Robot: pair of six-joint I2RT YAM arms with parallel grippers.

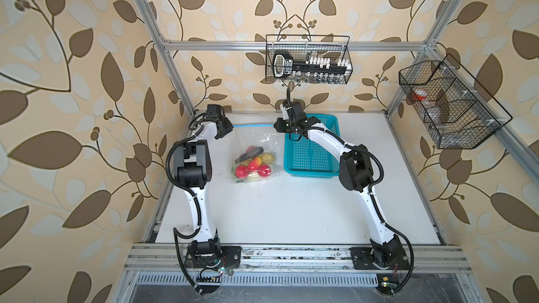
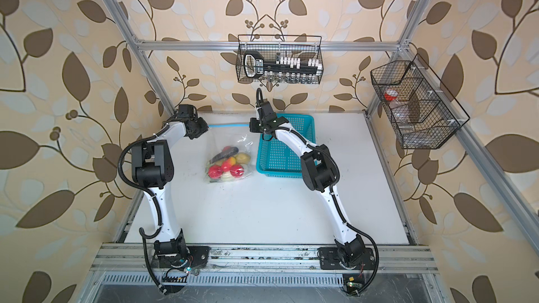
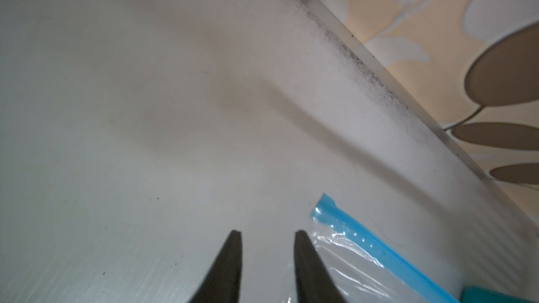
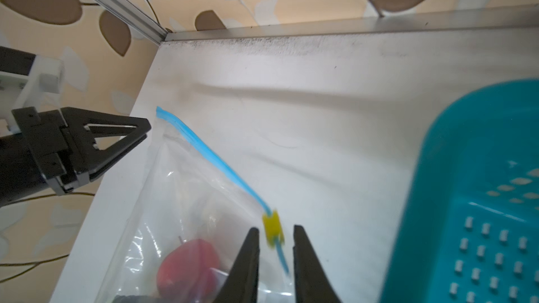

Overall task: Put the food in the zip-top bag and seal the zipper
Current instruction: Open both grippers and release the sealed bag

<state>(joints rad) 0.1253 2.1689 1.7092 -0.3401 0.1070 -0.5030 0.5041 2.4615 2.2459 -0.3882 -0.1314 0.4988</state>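
**Operator:** Status of the loading step?

**Technician:** Judged complete. Reading from the left: the left gripper [image 3: 267, 233] stands with its jaws apart and empty, just beside the left corner of the zip-top bag [image 1: 251, 138]. The bag lies flat on the bench [image 1: 291, 214] between the two arms. The food [image 1: 253, 165] is bunched inside it at the near end. Red tomatoes, a yellow potato and a dark eggplant show through the clear film.

**Operator:** And the seal?

**Technician:** The zipper [image 4: 210, 153] runs as one flat light-blue strip along the bag's far edge, with no gap visible. Its yellow slider tab [image 4: 271, 222] sits at the right end, between the fingertips of the right gripper [image 4: 274, 228]. That gripper's jaws are parted and not clamped on the tab. A short, blurred length of strip shows beyond the tab, so full closure cannot be confirmed.

**Operator:** Remaining work?

**Technician:** At most, running the tab to its stop. The turquoise basket [image 1: 309, 153], just right of the bag, shows no food left to load.
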